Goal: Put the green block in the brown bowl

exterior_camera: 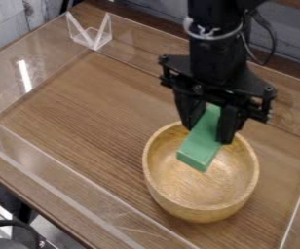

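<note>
green block point(203, 142) clamped in gripper point(218, 124) — above brown bowl point(166, 195)

Green block point(201, 142) top hidden between tool point(218, 119) fingers; arm cut off at top edge

The green block point(203, 143), a bright, flat-faced bar, hangs tilted, its upper end pinched in the hand point(218, 115) and its lower end dipping inside the brown bowl point(165, 197). That bowl is round, light tan wood with a thick rim, sitting upright on the worktop point(88, 107).
</note>
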